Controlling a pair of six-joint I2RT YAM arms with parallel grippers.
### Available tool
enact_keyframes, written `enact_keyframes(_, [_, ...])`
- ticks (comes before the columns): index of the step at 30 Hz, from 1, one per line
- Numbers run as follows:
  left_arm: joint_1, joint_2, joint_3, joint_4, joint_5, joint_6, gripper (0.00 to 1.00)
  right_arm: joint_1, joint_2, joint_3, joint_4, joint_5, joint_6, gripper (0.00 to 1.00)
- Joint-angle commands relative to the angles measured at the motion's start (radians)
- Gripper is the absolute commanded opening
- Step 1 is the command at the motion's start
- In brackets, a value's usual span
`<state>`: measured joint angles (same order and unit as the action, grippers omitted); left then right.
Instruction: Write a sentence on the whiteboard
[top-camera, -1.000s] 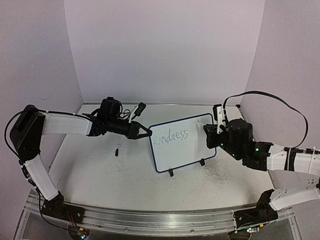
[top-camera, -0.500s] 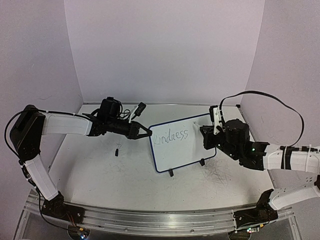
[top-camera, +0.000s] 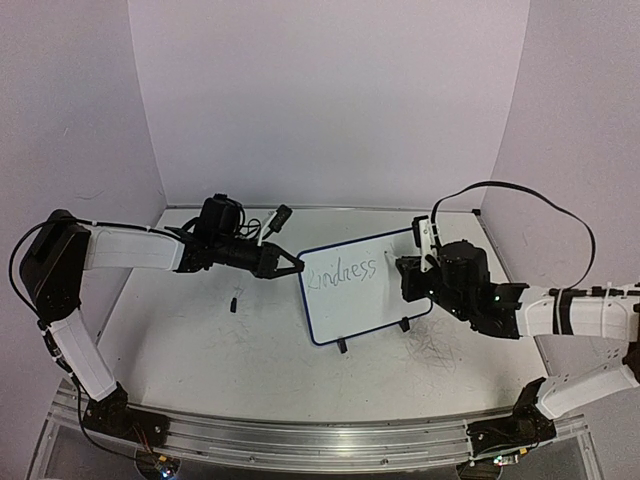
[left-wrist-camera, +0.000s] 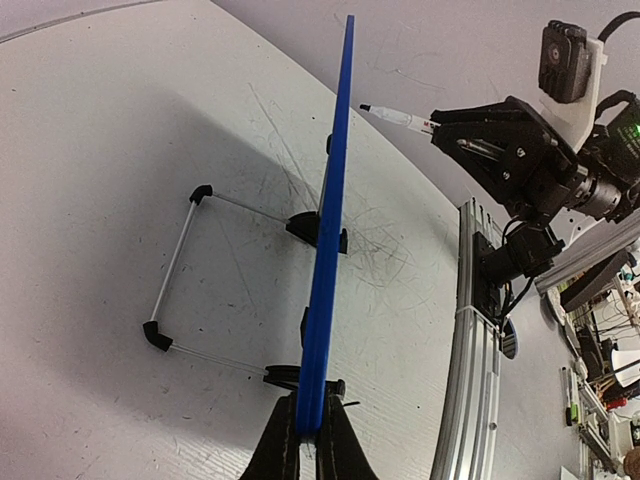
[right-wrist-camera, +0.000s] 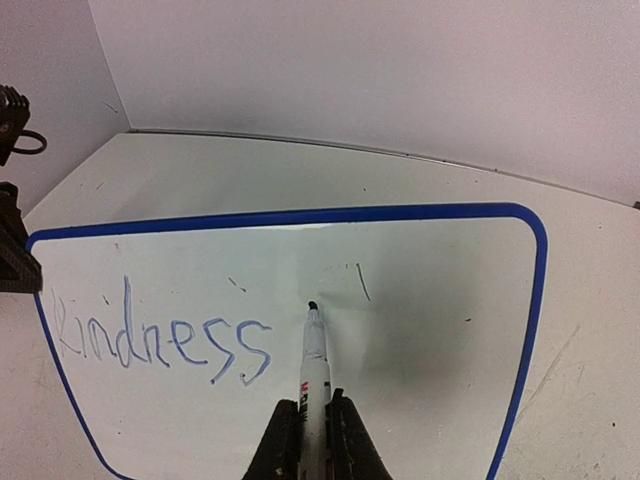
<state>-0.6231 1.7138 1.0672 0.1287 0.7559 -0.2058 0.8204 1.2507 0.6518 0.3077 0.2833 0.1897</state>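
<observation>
Whiteboard (top-camera: 372, 308) stood propped on the table (top-camera: 200, 340), our left gripper (left-wrist-camera: 308, 432) pinching its left edge. We saw our right gripper (right-wrist-camera: 306, 425) clamped on a marker (right-wrist-camera: 317, 350), tip just right of the sentence (right-wrist-camera: 160, 340), which read only "Kindness".

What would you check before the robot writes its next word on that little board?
1. Small blue-framed whiteboard upright, edge pinched by shut left gripper: ok.
2. White marker clamped in shut right gripper: ok.
3. Cap off, dark tip bare: ok.
4. Tip touching board: not ok, a gap shows edge-on.
5. Blank room right of blue word "Kindness": ok.
6. Ink left in marker: cannot tell.
</observation>
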Motion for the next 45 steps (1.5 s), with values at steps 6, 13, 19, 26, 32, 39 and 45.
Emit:
enact_keyframes(6, [0.002, -0.024, 0.016, -0.045, -0.053, 0.052, 0.00, -0.005, 0.030, 0.052, 0.046, 0.033, 0.011, 0.00])
enact_keyframes(13, [0.000, -0.027, 0.016, -0.045, -0.053, 0.055, 0.00, -0.007, 0.065, 0.056, 0.040, 0.055, 0.028, 0.00])
enact_keyframes(19, [0.000, -0.026, 0.014, -0.046, -0.053, 0.055, 0.00, -0.008, 0.066, 0.041, 0.002, 0.089, 0.051, 0.00])
enact_keyframes(26, [-0.001, -0.025, 0.018, -0.048, -0.055, 0.057, 0.00, -0.008, 0.028, 0.031, -0.009, 0.057, 0.051, 0.00])
enact_keyframes(32, [-0.001, -0.025, 0.019, -0.050, -0.058, 0.058, 0.00, -0.008, -0.037, 0.012, 0.014, 0.003, 0.033, 0.00])
enact_keyframes(39, [-0.003, -0.029, 0.022, -0.055, -0.060, 0.060, 0.00, -0.009, 0.027, 0.031, -0.021, -0.013, 0.050, 0.00])
enact_keyframes(45, [-0.004, -0.030, 0.022, -0.062, -0.064, 0.063, 0.00, -0.009, 0.044, 0.033, -0.025, 0.014, 0.062, 0.00])
